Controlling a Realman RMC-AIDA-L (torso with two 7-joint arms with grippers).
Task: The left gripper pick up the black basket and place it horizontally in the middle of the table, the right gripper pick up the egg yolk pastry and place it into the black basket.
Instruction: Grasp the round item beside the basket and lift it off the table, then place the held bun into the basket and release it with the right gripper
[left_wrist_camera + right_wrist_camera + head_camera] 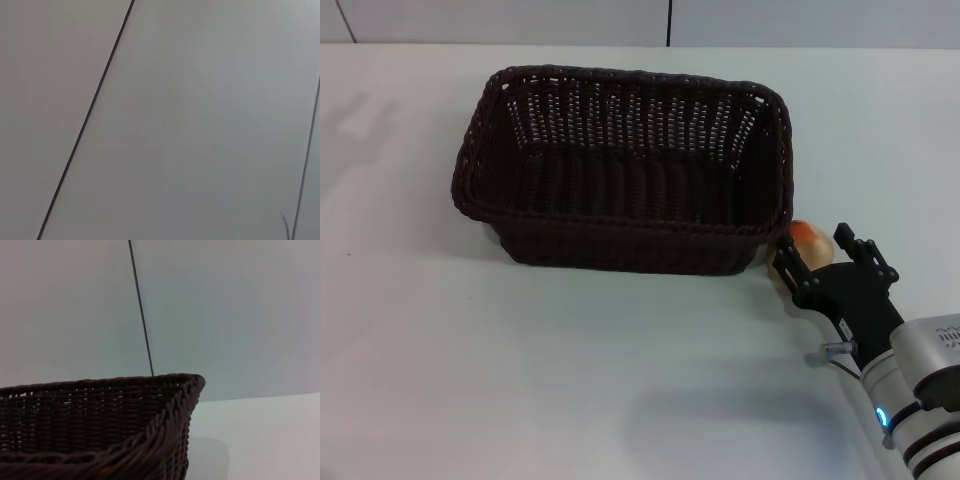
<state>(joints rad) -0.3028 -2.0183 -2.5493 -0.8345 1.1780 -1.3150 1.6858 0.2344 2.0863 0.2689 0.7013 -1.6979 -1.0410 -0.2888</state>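
The black basket (620, 165) stands upright in the middle of the white table (440, 330), long side across my view. It also fills the lower part of the right wrist view (100, 430). The egg yolk pastry (809, 234) lies on the table against the basket's near right corner. My right gripper (812, 245) comes in from the lower right with its fingers spread either side of the pastry, which is partly hidden behind the claw. The left gripper is out of view.
The left wrist view shows only grey wall panels (200, 125) with dark seams. A grey wall (520, 20) runs along the table's far edge. Bare tabletop lies left of and in front of the basket.
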